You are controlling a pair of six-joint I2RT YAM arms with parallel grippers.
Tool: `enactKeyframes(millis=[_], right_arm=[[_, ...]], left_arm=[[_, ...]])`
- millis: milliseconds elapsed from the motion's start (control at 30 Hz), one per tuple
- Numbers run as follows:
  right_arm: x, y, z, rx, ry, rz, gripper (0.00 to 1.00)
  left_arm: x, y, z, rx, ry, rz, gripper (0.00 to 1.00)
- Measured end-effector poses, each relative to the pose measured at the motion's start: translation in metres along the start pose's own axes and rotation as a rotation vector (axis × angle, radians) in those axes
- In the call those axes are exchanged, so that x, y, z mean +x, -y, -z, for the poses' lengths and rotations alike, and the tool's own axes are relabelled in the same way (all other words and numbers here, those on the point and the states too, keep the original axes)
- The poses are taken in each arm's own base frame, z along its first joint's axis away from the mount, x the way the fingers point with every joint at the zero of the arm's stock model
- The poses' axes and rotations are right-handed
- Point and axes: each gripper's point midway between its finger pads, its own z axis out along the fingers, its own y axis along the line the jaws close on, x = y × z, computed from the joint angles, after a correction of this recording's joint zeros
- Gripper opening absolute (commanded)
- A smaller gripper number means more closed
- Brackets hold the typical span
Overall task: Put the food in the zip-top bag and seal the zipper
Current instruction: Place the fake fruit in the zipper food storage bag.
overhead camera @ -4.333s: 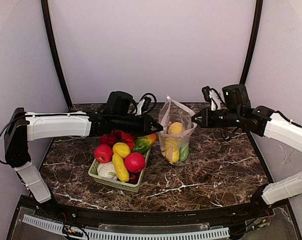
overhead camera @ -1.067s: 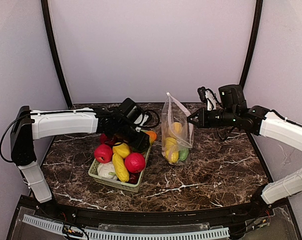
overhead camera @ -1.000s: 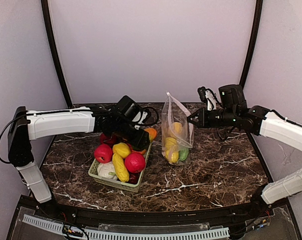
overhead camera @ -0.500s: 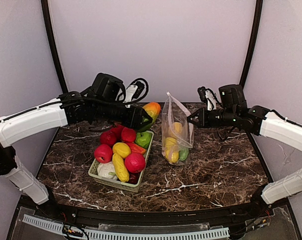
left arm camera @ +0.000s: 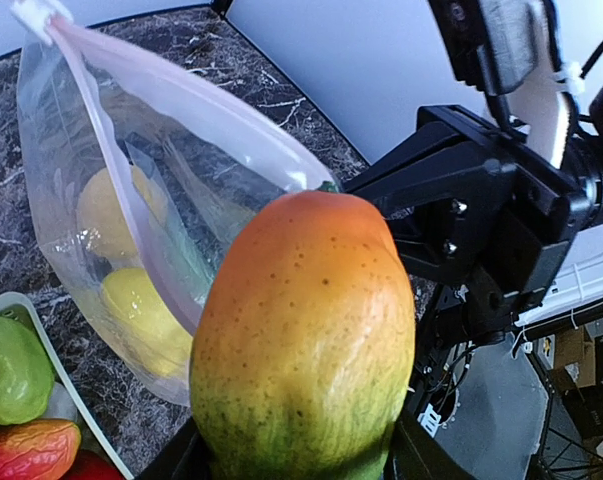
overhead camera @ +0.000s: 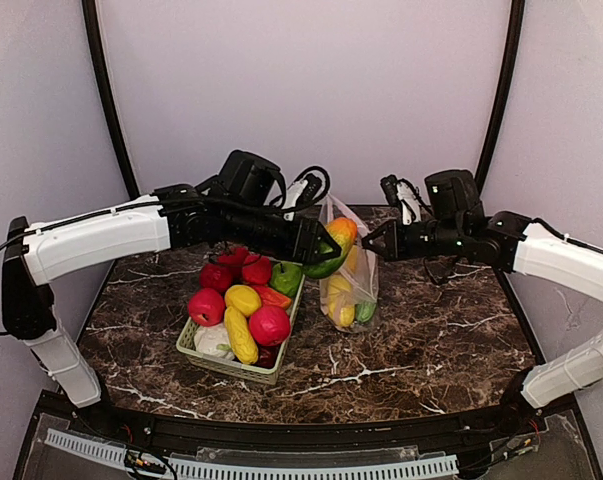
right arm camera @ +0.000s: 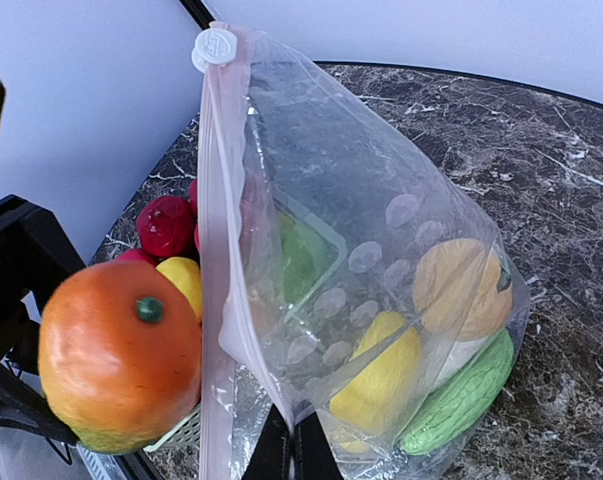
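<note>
**Mango at the bag mouth, not yet in**

The step in hand is loading. The left gripper (overhead camera: 314,246) holds a mango (left arm camera: 306,340), its jaws about half spread around the fruit's lower end. The mango hangs just beside the bag (right arm camera: 381,200), on the basket (overhead camera: 226,368) side and outside the pink zipper (right arm camera: 213,250). From the right wrist view it looks close to the strip, but I cannot tell whether it touches.

The right gripper (overhead camera: 366,243) is closed tight on the bag's upper edge, holding it upright on the bench (overhead camera: 431,340). The mouth gapes, and the two zipper lips part below the white slider (right arm camera: 216,45). Yellow and green pieces already lie at the bottom of the bag. More food (overhead camera: 241,300) waits in the basket, so the task looks well short of done.

The next move probably calls for carrying the mango over the near lip and letting go only once it is clearly inside. The opening looks narrow for so fat a fruit, so the lip could fold or the bag could tip.
</note>
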Motion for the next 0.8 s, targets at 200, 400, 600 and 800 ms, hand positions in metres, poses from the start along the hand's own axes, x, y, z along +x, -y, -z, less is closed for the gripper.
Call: enactKeyframes(millis=[200, 400, 600, 800], right_arm=[[0.002, -0.002, -0.001, -0.001, -0.004, 0.015, 0.0], [0.005, -0.012, -0.002, -0.025, -0.01, 0.052, 0.0], [0.011, -0.027, -0.007, -0.079, -0.029, 0.108, 0.0], [0.024, -0.04, -0.02, -0.124, -0.079, 0.149, 0.0]], left_arm=[[0.012, -0.011, -0.016, -0.017, -0.042, 0.047, 0.49], [0.02, -0.026, -0.022, -0.039, -0.067, 0.096, 0.49], [0.019, -0.042, -0.032, -0.046, -0.081, 0.142, 0.49], [0.012, -0.051, -0.042, -0.026, -0.079, 0.182, 0.52]])
